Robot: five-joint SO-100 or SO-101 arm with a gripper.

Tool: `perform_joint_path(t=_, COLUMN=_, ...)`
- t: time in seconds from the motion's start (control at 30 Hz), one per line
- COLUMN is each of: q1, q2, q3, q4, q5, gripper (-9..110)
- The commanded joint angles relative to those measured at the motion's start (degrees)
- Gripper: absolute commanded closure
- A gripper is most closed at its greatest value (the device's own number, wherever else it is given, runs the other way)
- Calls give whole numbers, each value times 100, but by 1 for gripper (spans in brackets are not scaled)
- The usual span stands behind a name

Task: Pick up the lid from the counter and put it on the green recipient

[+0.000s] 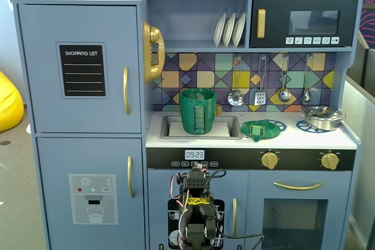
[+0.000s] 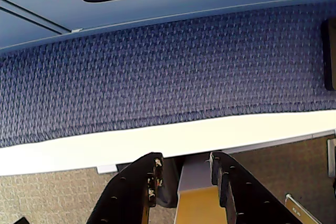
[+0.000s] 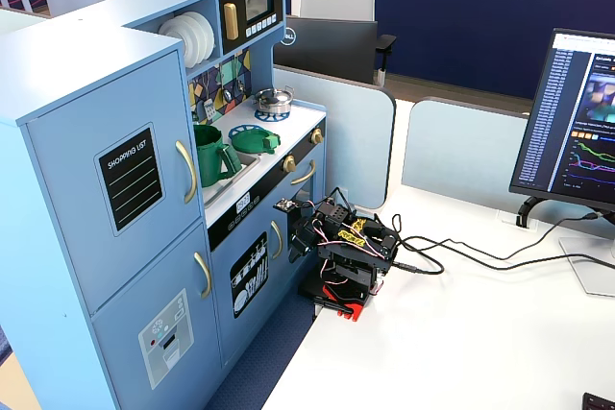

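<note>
The green lid (image 1: 258, 128) lies on the white counter (image 1: 293, 139), over the left blue burner ring, right of the sink. The green recipient (image 1: 197, 110) stands upright in the sink basin, its strap handle facing front. Both also show in a fixed view from the side: the lid (image 3: 255, 139) and the recipient (image 3: 208, 154). My arm (image 3: 346, 249) is folded low on the white table, in front of the kitchen and below the counter. In the wrist view my gripper (image 2: 185, 159) is open and empty, over the table edge and blue carpet. Lid and recipient are out of the wrist view.
A silver pan (image 1: 321, 116) sits on the right burner. Utensils (image 1: 261, 95) hang on the back wall above the counter. The shelf and microwave (image 1: 304, 23) overhang it. Cables (image 3: 452, 258) trail across the table; a monitor (image 3: 577, 132) stands at the right.
</note>
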Motion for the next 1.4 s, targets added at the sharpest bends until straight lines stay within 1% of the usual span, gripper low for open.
perform_joint_path(t=0.0, q1=255, q2=-35, q3=-9, q4=1090, q5=-26, gripper=100)
perform_joint_path(t=0.1, q1=272, q2=-35, q3=-9, q4=1090, q5=-44, gripper=95)
perform_joint_path(t=0.17, q1=272, q2=-35, q3=-9, q4=1090, q5=-79, gripper=94)
perform_joint_path(t=0.27, q1=264, q2=-26, q3=-9, q4=1090, q5=-237, gripper=98)
perform_joint_path(t=0.37, q1=272, q2=-26, q3=-9, q4=1090, q5=-185, gripper=101)
perform_joint_path(t=0.4, q1=299, q2=-26, q3=-9, q4=1090, q5=-70, gripper=101)
perform_joint_path(t=0.47, q1=378, q2=-26, q3=-9, q4=1090, q5=-62, gripper=96)
perform_joint_path(t=0.5, q1=360, q2=-26, q3=-9, q4=1099, q5=-211, gripper=101)
perform_joint_path(t=0.53, q1=404, q2=-35, q3=-18, q4=1028, q5=-554, gripper=101)
perform_joint_path(t=0.57, q1=527, q2=-44, q3=-53, q4=817, q5=-844, gripper=101)
perform_joint_path(t=0.63, q1=879, q2=-79, q3=-404, q4=193, q5=-932, gripper=101)
perform_joint_path(t=0.67, q1=1055, q2=-202, q3=-650, q4=-255, q5=-967, gripper=101)
perform_joint_path(t=0.73, q1=1503, q2=-633, q3=-1230, q4=-1160, q5=-1494, gripper=101)
perform_joint_path(t=0.77, q1=1679, q2=-879, q3=-1564, q4=-1626, q5=-1600, gripper=101)
perform_joint_path(t=0.87, q1=2136, q2=-1512, q3=-2654, q4=-2522, q5=-1415, gripper=101)
perform_joint_path(t=1.03, q1=2830, q2=-2215, q3=-3929, q4=-3419, q5=-1424, gripper=101)
perform_joint_path(t=1.17, q1=3533, q2=-2707, q3=-4122, q4=-4456, q5=-1318, gripper=100)
perform_joint_path(t=1.23, q1=3779, q2=-2927, q3=-4122, q4=-4896, q5=-958, gripper=101)
perform_joint_path(t=1.27, q1=3850, q2=-3006, q3=-4122, q4=-5062, q5=-729, gripper=100)
perform_joint_path(t=1.37, q1=3850, q2=-3199, q3=-4113, q4=-5432, q5=-431, gripper=92)
